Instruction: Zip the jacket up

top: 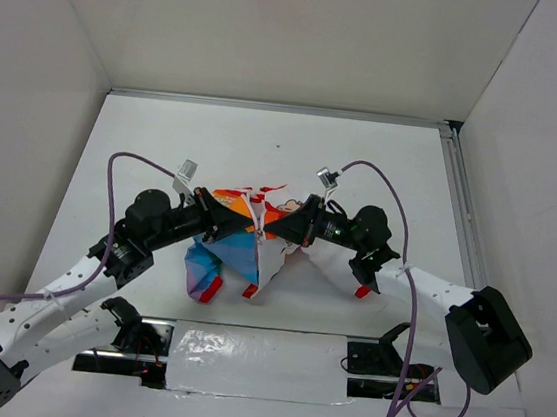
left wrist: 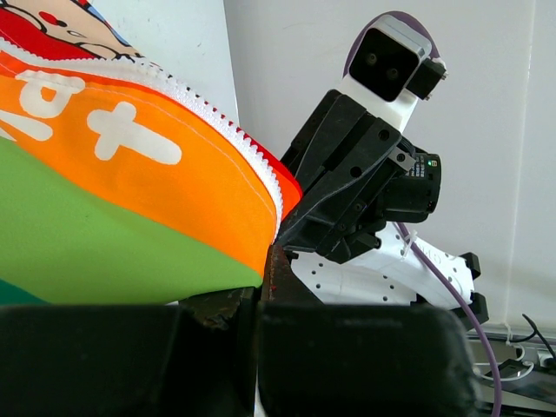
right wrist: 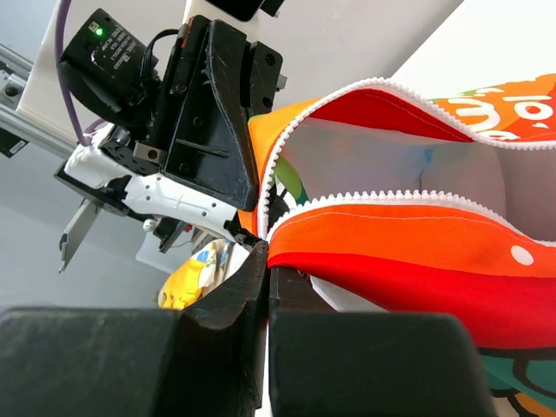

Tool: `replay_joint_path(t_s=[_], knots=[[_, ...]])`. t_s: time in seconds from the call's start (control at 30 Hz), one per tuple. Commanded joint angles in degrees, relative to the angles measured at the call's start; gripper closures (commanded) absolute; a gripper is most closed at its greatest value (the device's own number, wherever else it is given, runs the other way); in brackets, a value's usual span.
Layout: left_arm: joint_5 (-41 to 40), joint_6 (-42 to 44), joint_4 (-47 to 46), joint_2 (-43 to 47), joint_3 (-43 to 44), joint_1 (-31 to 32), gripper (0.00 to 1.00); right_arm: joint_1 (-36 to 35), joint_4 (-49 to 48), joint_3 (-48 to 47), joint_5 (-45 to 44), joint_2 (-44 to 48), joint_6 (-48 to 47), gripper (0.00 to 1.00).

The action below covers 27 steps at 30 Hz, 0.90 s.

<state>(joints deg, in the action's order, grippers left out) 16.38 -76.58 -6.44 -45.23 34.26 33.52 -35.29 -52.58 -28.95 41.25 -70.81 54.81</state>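
The jacket (top: pixel 236 256) hangs bunched between my two arms above the table, white with rainbow panels and red cuffs (top: pixel 210 290). My left gripper (top: pixel 250 228) is shut on the jacket's hem beside the zipper. In the left wrist view its jaws (left wrist: pixel 266 262) pinch the orange and green panel (left wrist: pixel 130 200) just under the white zipper teeth (left wrist: pixel 217 117). My right gripper (top: pixel 272 231) faces it tip to tip and is shut on the other hem. The right wrist view shows its jaws (right wrist: pixel 268 252) closed on the red-orange edge (right wrist: pixel 417 252), with the two rows of zipper teeth (right wrist: pixel 391 198) spread apart above.
White walls enclose the table on three sides. A metal rail (top: pixel 460 209) runs along the right edge. A shiny foil strip (top: pixel 251 361) lies at the near edge between the arm bases. Purple cables (top: pixel 386 191) loop above both arms.
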Motion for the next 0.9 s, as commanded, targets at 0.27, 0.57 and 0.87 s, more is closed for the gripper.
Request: replay_joint_path(t_s=[0.27,0.57,0.87], knots=[[2.51,1.08,-4.29,0.32,0.37,-0.21,1.00,-0.13,-3.50,-3.57,0.93,-0.47,0.04,1.00],[4.10,0.99,-4.99,-1.08,0.37,-0.21,1.00,-0.13,-5.95,-4.01,1.02,-1.53,1.44,1.00],[3.48,-0.24,-4.29,0.40,-0.60,-0.21,1.00,0.04,-4.47,-2.78,0.05,0.14,0.04,1.00]])
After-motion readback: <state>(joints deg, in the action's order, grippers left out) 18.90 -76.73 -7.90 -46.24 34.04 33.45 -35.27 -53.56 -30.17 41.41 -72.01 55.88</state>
